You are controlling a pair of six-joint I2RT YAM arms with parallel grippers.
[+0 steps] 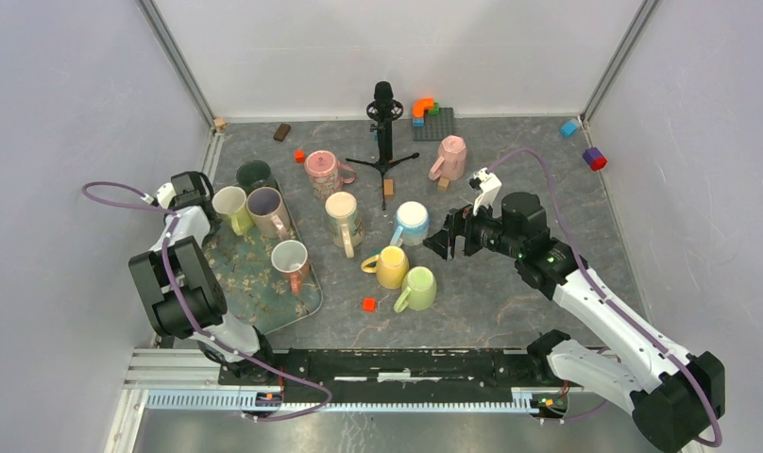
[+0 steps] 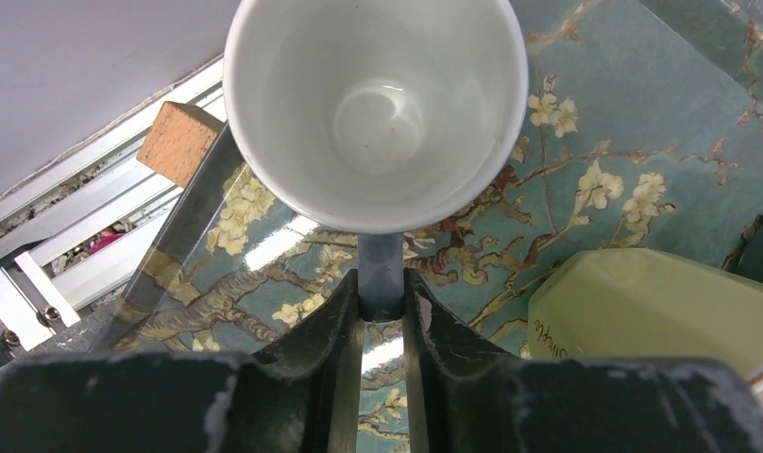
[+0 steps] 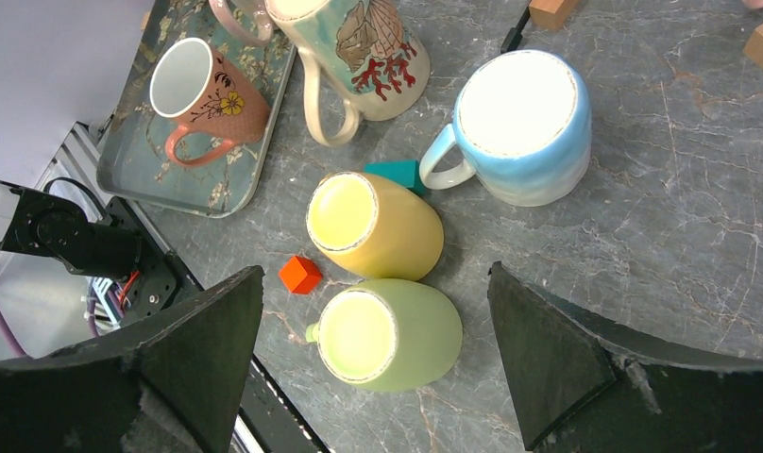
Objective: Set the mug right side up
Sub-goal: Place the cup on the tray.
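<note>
Obs: left fingers clamped on handle of white mug, tray at nine o'clock. Seat base flat before releasing; right fingers apart.

A robotics lab cell: bare white walls on aluminium posts box in a grey tabletop; a mounting rail spans the frame's bottom.

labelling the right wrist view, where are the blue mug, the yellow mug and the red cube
blue mug [image 3: 519,118], right wrist view, its white top face
yellow mug [image 3: 394,234], right wrist view, its side wall
red cube [image 3: 300,275], right wrist view, its middle
</note>
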